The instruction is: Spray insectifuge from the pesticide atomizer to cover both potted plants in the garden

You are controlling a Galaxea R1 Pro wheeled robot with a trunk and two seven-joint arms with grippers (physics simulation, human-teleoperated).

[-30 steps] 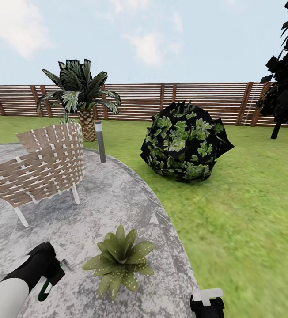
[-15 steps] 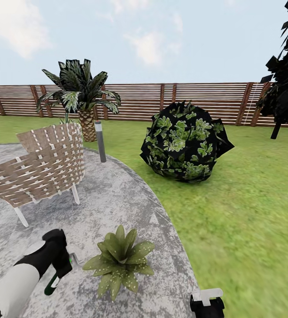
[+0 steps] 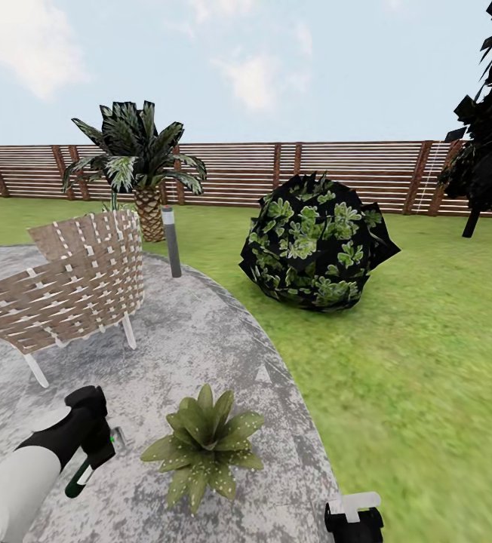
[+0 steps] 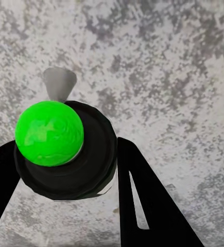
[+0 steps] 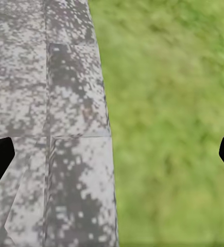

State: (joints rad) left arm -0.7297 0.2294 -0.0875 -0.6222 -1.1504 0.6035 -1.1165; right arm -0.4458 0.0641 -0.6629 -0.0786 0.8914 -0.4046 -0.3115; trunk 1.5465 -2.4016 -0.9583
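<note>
One potted plant (image 3: 204, 445), a low rosette of speckled green leaves, sits on the grey stone patio (image 3: 201, 339) near its edge. Just to its left, my left gripper (image 3: 93, 445) is shut on the pesticide atomizer (image 3: 78, 480), whose dark green body pokes out below the fingers and whose grey trigger (image 3: 118, 436) points toward the plant. In the left wrist view the atomizer (image 4: 65, 154) sits between my black fingers (image 4: 142, 200), with a bright green round part on it. My right gripper (image 5: 112, 154) is open above the patio edge and shows low in the head view (image 3: 354, 516).
A woven chair (image 3: 72, 290) stands on the patio at the left. Behind it are a palm (image 3: 142, 170) and a grey post (image 3: 172, 243). A dark leafy bush (image 3: 314, 243) sits on the lawn (image 3: 427, 377). A wooden slat fence (image 3: 336, 175) runs along the back.
My left arm carried the atomizer toward the plant, then drew back a little to the left. The right gripper and the camera have stayed still.
</note>
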